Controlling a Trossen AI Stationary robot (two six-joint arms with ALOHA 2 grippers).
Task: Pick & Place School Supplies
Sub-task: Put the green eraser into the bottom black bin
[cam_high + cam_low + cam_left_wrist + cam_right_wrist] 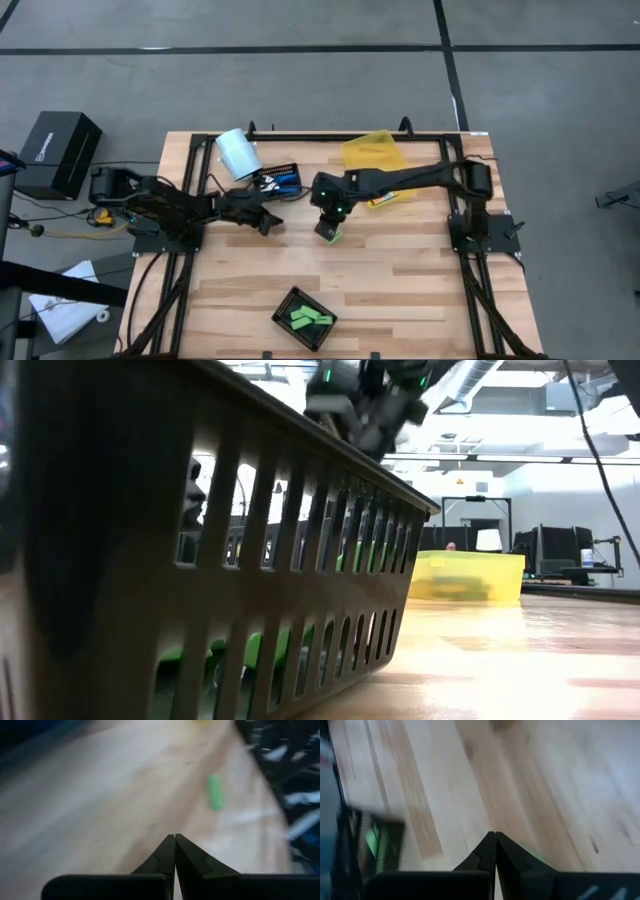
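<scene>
My right gripper [329,231] is over the middle of the table, shut [495,836]. A light-green oblong piece [335,238] shows right at its tip; it also appears in the left wrist view [215,792]. My left gripper [268,222] is shut [175,837] and hovers left of it, touching nothing. More green pieces [310,319] lie in a black tray [285,305] near the table's near edge. Blue-handled scissors [283,181] lie in a second black tray at the far left. A yellow-orange pack [386,199] lies under the right arm. My right gripper has its shut fingertips next to the green piece [532,853], which shows only as a green edge beside one finger. Whether the fingers touch it, I cannot tell.
A pale white-blue cylinder [238,153] lies at the far left corner. The yellow translucent bin [374,151] sits at the far edge and also shows in the low view [466,575]. The near tray's slotted wall [200,580] fills the low view. Bare wood lies right of the tray.
</scene>
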